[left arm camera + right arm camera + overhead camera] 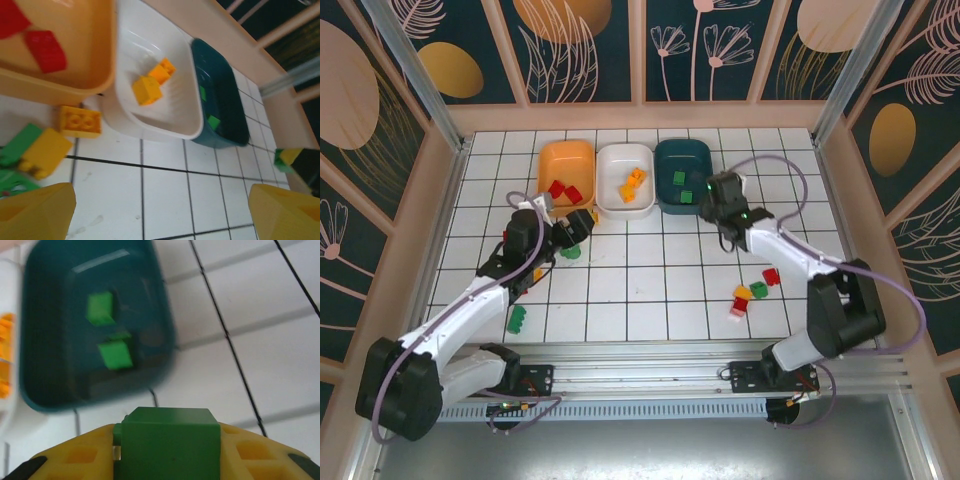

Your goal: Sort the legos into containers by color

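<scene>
- My right end effector [168, 455] is clamped on a blocky green plastic brick [169, 437]. My right wrist view shows it pinched between the yellow fingers [75, 455], with one flat face turned to the camera. I cannot tell its long axis from that face.
- The same view puts the dark teal plastic tray [45, 390] just ahead of the held brick. Two loose green bricks [115, 355] lie tilted inside it, a little apart, and the tray's near wall stands between them and the held one.
- The top view adds placement: my right end effector [712, 200] sits just beside the teal tray's near right corner, over the white tiled tabletop [650, 290].
- From above, the orange plastic tray [567, 152], the white plastic tray [625, 155] and the teal one [682, 150] stand side by side along the far edge. Their long axes run away from my bases.
- My left end effector [160, 220] has its fingers [35, 210] wide apart with bare tile between them. It is near the front of the orange and white trays.
- My left wrist view shows red bricks [46, 50] in the orange tray and orange bricks [146, 90] in the white one.
- A yellow brick [80, 121] lies upside down just beside the orange tray's wall, with its long axis across the view. A second yellow brick [45, 152] touches a green one [19, 145] near my left finger.
- The top view also shows a lone green brick [517, 319] beside my left arm. A small cluster of red, green and yellow bricks [752, 292] lies by my right arm, well apart from the trays.
</scene>
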{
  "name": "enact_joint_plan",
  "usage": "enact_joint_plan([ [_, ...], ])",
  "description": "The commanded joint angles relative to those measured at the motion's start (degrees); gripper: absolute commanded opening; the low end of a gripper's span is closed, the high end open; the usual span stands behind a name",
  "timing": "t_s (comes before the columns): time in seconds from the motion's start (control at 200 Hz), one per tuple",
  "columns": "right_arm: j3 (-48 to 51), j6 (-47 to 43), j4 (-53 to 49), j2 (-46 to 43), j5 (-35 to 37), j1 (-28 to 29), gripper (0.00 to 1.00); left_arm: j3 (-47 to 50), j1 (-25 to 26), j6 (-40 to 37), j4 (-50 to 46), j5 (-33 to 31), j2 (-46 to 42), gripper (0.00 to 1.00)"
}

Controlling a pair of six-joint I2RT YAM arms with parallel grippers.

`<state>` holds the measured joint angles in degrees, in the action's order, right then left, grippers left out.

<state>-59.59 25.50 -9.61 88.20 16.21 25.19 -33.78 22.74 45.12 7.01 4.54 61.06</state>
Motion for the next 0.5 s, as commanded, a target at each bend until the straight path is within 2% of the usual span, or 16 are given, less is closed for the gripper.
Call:
enact_joint_plan([
  [0.0,-8.9,-6.1,2.2,9.7,-1.3,0.2,0.39,0.6,0.1,2.7,-7.2,-12.1,-5.1,0.96],
  [0.12,-22.3,-7.6,-0.7,21.0,-2.9,-0.5,0.40,1.4,0.2,3.1,-11.6,-17.0,-9.5,0.99],
  [0.25,-33.4,-6.9,-4.6,31.0,-5.4,-1.9,0.41,2.0,0.1,3.9,-15.0,-17.6,-11.5,0.98],
  [0.355,-39.4,-7.2,-7.6,35.9,-6.4,-2.5,0.43,2.3,0.1,3.9,-16.1,-17.4,-12.5,0.99],
  [0.405,-41.7,-7.4,-9.0,37.1,-6.9,-2.5,0.47,2.5,0.1,4.0,-16.0,-17.3,-12.7,0.99],
  [0.45,-43.3,-7.4,-10.4,37.6,-6.5,-2.4,0.56,2.4,0.1,4.0,-15.8,-17.0,-12.7,0.98],
  [0.495,-43.8,-7.6,-10.8,37.0,-5.9,-2.3,0.61,2.2,0.1,4.0,-15.5,-16.8,-12.5,0.98],
])
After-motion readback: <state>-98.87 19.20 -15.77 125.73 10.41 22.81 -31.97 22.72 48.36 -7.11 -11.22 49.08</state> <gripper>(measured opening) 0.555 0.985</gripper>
